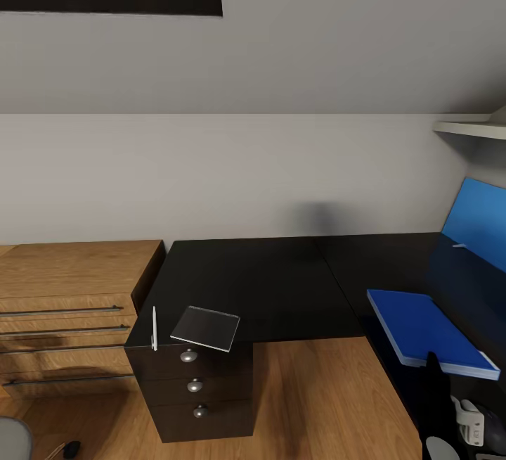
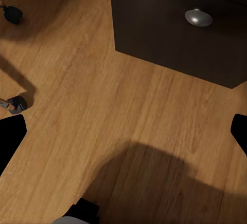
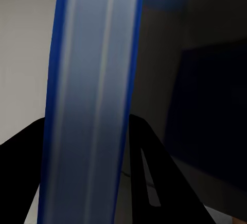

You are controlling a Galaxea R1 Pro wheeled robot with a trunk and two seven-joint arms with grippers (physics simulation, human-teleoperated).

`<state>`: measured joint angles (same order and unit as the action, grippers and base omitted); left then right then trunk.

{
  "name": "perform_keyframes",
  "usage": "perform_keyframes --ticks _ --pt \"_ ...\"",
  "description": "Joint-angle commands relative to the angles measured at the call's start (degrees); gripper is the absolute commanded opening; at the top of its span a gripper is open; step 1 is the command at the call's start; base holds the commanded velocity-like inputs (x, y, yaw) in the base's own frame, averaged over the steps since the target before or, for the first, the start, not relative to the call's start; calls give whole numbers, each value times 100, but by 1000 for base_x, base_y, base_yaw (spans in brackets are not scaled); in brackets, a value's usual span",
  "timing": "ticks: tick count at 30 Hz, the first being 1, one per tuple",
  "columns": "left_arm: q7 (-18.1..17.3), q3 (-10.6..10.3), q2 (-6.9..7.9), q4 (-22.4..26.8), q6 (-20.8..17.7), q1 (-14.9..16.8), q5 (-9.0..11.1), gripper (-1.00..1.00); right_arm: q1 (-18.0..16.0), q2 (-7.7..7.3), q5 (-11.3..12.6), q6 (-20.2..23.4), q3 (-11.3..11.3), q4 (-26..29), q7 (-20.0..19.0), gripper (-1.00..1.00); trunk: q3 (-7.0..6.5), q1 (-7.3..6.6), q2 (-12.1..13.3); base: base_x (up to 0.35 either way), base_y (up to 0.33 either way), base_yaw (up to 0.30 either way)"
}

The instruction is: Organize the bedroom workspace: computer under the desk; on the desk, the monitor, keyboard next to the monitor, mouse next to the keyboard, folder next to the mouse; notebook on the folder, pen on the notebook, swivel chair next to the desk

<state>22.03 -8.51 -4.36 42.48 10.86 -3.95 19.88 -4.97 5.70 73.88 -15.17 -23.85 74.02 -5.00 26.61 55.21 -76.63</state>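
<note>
Scanning from my left in the head view, I see the low wood cabinet [image 1: 67, 305], then the pen [image 1: 154, 328] lying at the desk's [image 1: 281, 284] front corner above the drawer unit [image 1: 197, 390], with the notebook [image 1: 206, 328] just beside it, apart from it. Farther right the folder [image 1: 429, 330] is held up over the desk's right wing, in front of the blue panel [image 1: 481, 224]. My left gripper [image 2: 123, 136] hangs over the wood floor [image 2: 77, 80] with its jaws wide. My right gripper [image 3: 87, 183] has its jaws closed on the folder's edge.
</note>
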Motion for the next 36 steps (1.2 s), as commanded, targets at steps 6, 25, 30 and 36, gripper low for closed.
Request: perform_keyframes --ticks 6,25,30,36 --pt "29 -28 5 6 23 3 60 100 -4 2 63 -4 -6 -2 -45 -100 5 0 -3 0 0 0" --pt "29 -28 5 6 30 2 60 100 -4 2 65 4 -6 3 -37 -100 5 0 -3 0 0 0" --pt "29 -28 5 6 33 1 60 100 -4 1 65 11 -3 6 -33 100 5 0 -3 0 0 0" --pt "29 -22 5 6 38 1 60 100 -4 1 65 14 2 7 -36 100 5 0 -3 0 0 0"
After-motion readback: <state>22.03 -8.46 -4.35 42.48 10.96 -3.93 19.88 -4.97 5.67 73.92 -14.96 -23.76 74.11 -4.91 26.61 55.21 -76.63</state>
